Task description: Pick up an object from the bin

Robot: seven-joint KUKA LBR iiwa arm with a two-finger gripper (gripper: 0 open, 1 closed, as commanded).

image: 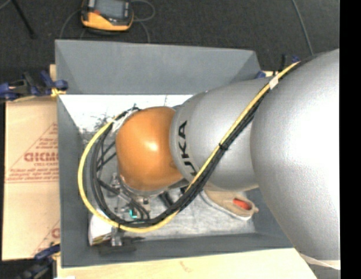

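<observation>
Beige thing (225, 206), red spot, long axis left-right, beside arm (238, 138).

One grey bin (70, 173), one cream object (227, 207) with red spot

A beige rounded thing (229, 207) with a red spot — lying near the bin's (70, 173) lower right corner, partly hidden
</observation>
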